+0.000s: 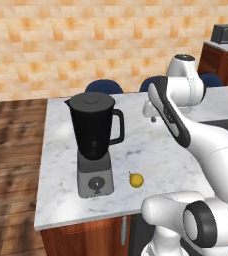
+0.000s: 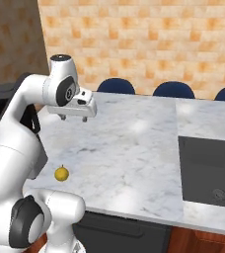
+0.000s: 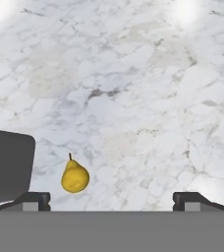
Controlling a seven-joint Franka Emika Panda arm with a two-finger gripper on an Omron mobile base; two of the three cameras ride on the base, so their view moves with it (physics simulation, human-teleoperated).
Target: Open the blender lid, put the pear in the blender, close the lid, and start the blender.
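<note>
In the left base view the blender (image 1: 94, 145) stands on the white marble table (image 1: 156, 150) near its front left corner, with the blender lid (image 1: 91, 99) seated on the jar's rim; the pear (image 1: 136, 180) lies on the table just beside the grey base, at about 4 o'clock from it. The gripper (image 1: 153, 116) hangs above the table at 2 o'clock from the jar, well apart from it. In the right base view the gripper (image 2: 74, 118) hovers over the marble, empty, and the pear (image 2: 61, 173) lies at 6 o'clock below it, near the table's front edge. In the hand view the two fingertips (image 3: 34, 199) stand wide apart with nothing between them; the pear (image 3: 74, 178) lies at about 7 o'clock, stem up, next to the blender's base (image 3: 8, 165).
</note>
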